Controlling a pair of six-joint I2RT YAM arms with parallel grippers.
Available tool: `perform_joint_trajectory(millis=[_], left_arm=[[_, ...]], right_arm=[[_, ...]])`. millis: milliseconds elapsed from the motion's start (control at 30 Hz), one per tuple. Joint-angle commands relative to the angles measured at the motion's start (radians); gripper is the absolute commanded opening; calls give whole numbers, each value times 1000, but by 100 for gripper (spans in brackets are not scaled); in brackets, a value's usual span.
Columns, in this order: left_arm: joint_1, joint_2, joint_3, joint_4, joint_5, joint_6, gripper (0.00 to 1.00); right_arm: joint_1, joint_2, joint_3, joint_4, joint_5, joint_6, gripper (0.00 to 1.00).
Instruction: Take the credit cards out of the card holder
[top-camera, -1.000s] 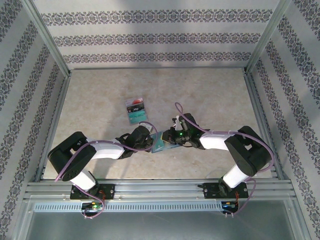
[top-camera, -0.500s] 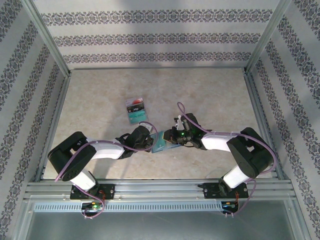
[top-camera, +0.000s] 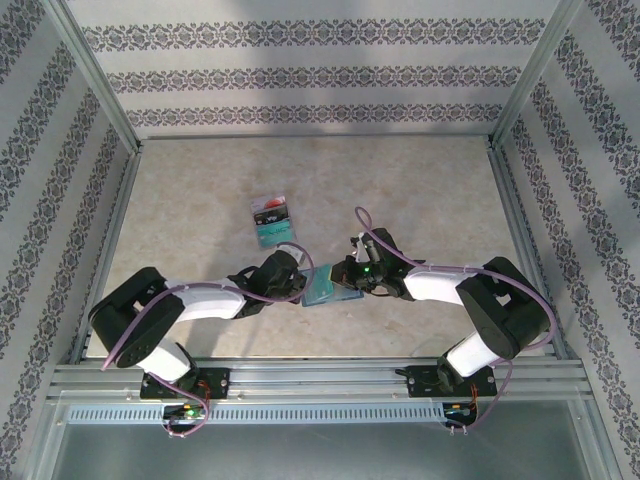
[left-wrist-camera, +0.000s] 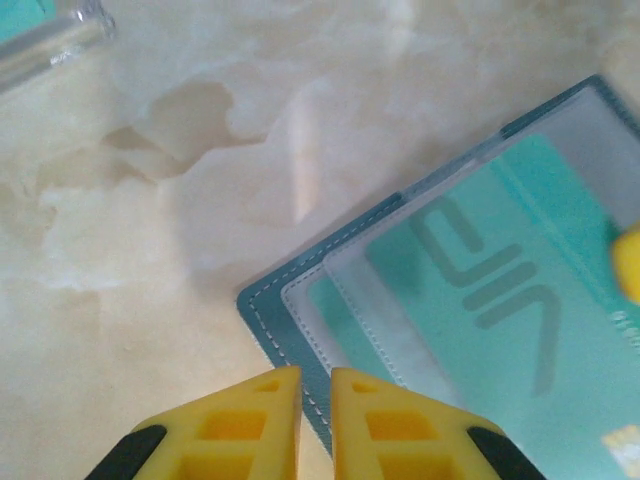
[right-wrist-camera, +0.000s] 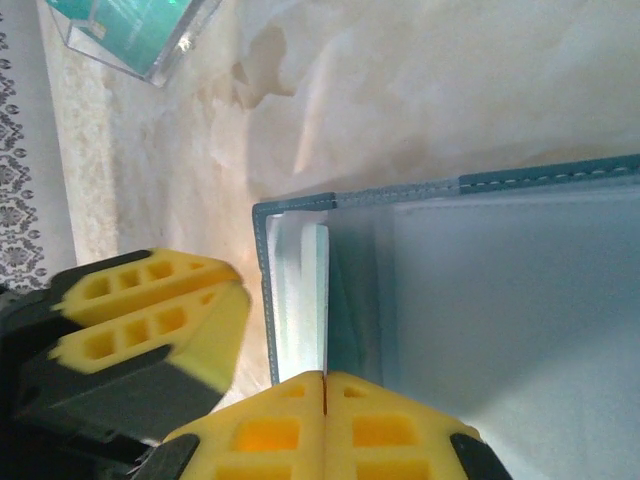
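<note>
We are looking at the holder (top-camera: 322, 291), which is lying open on the table between the two pairs of jaws. The left gripper (left-wrist-camera: 315, 425) is showing its jaws nearly together. The holder's stitched edge is running into the slim gap between them, so we are judging it clamped there. The right gripper (right-wrist-camera: 325, 425) is pressing its jaws flat together, and a thin layer edge is standing straight ahead of their seam. We cannot tell whether that edge is pinched.

We are expecting the holder to be soft and light, so it will likely lift with the card (left-wrist-camera: 470, 300) unless it is pinned at its edge. The card looks thin, stiff and slick, and it is sitting snug under a frosted pocket. We are judging its exposed short edge the best place to grip, pulling along the pocket's plane.

The left wrist view is giving us the card's teal face. The right wrist view is giving us the pocket mouth edge-on, its layers fanned, with the left jaws just beside the holder's rim. The top view is showing a clear case (top-camera: 270, 220) well beyond both jaws.
</note>
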Motion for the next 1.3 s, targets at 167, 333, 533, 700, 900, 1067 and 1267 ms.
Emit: perform_joint_trajectory(millis=[167,333,533,700,900,1067,1267], left_arm=[[-5,-35,57,-26,44,40,16],[-11,36,67,17,105,25,16],[-14,89,77,29,128,7,16],[-16,108,85,9,137,10,15],[-16,123,111,-70,119,20,15],[-16,131,119,-99,114,28,15],[-16,133,117,-93,114,23,15]], right_arm=[[4,-14,12,-32,30,-29,6],[7,-18,12,-30,29,-26,7],[11,-22,9,-14,14,-15,11],[17,-15,17,8,-6,-9,13],[19,-8,26,51,-29,1,14],[18,-1,35,79,-49,7,15],[29,23,38,123,-65,20,19]])
